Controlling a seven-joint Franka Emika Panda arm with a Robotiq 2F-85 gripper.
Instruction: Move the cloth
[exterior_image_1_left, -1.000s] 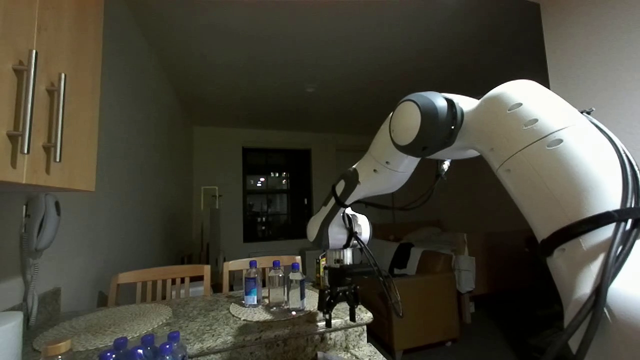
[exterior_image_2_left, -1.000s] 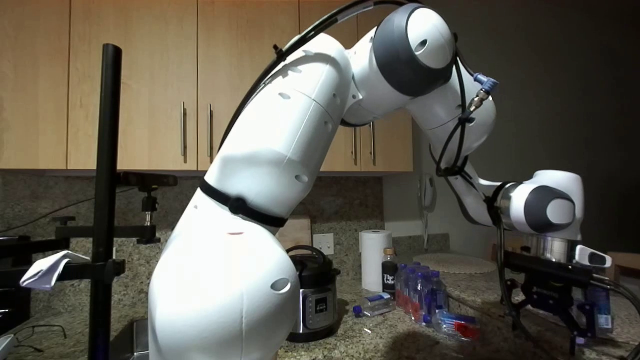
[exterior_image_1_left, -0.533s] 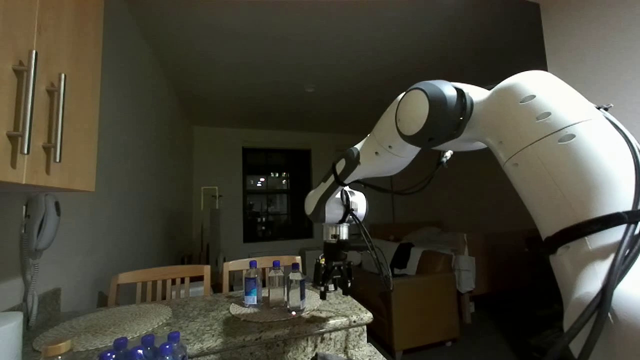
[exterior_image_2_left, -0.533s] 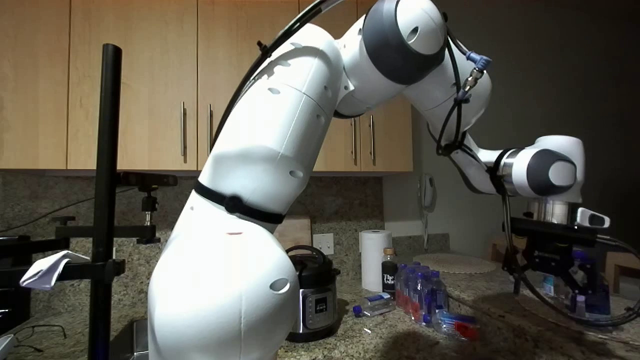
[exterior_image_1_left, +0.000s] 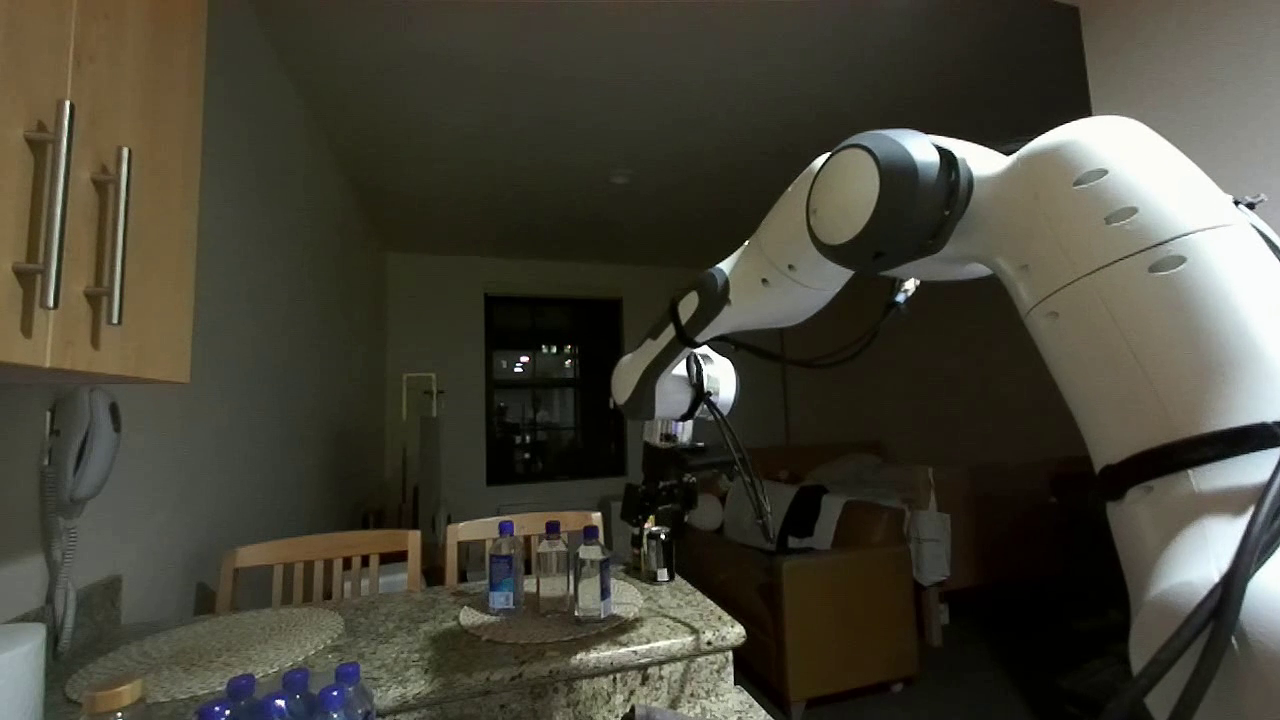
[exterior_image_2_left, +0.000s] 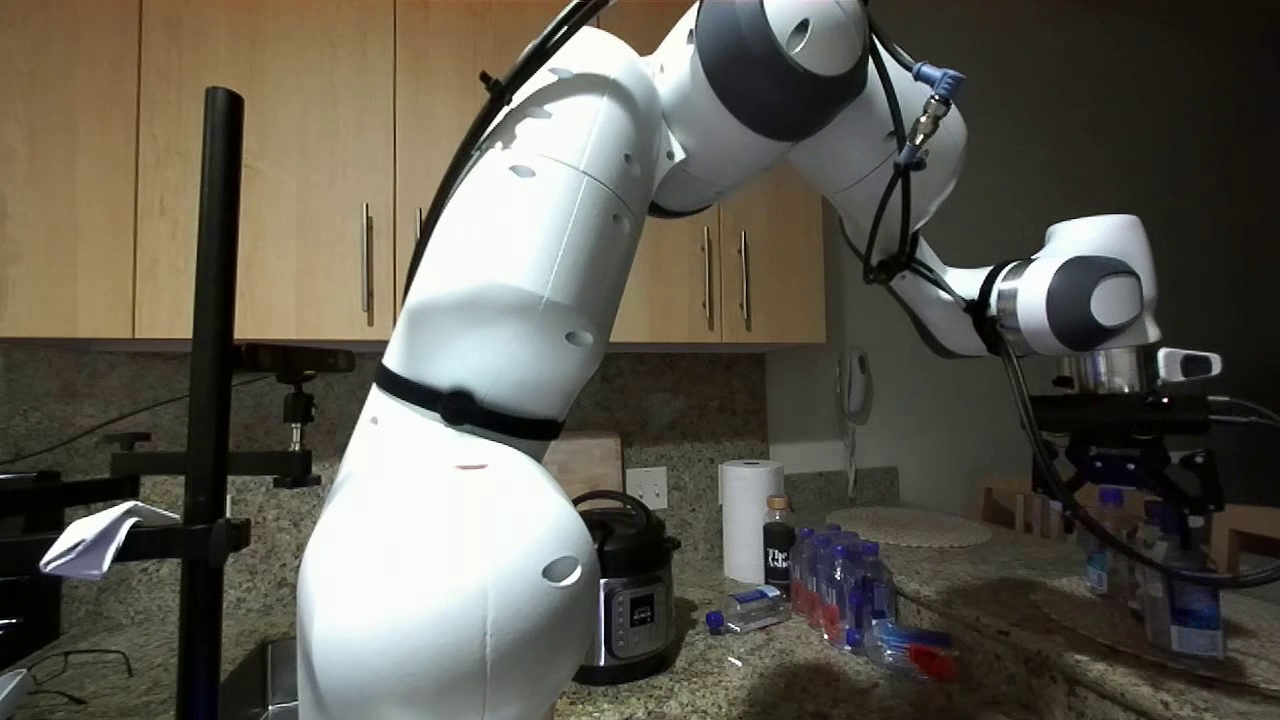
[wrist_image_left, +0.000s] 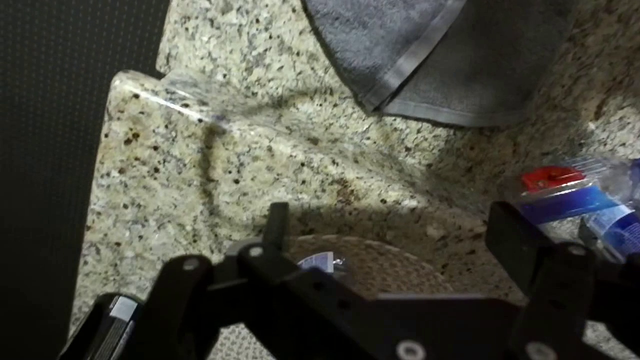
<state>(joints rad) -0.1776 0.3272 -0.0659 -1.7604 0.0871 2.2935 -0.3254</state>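
The grey cloth (wrist_image_left: 440, 60) lies folded on the lower granite counter at the top of the wrist view. A small grey piece, seemingly its edge (exterior_image_1_left: 652, 713), shows at the bottom of an exterior view. It is hidden in the view that shows the cooker. My gripper (wrist_image_left: 387, 215) has its two fingers wide apart with nothing between them. It hangs above the raised counter ledge, over the placemat and bottles, apart from the cloth. The gripper also shows in both exterior views, high near the bottles (exterior_image_1_left: 658, 500) and at the right side (exterior_image_2_left: 1140, 470).
Three upright bottles (exterior_image_1_left: 550, 570) stand on a round placemat (exterior_image_1_left: 520, 628); a dark can (exterior_image_1_left: 657, 555) is beside them. The raised ledge (wrist_image_left: 240, 165) ends at a drop on the left. Several bottles (exterior_image_2_left: 835, 580) and a cooker (exterior_image_2_left: 632, 600) stand on the lower counter.
The arm and gripper have risen well above the counter and moved slightly farther back towards the bottles. The can behind the gripper has come into view. The gripper stays empty.
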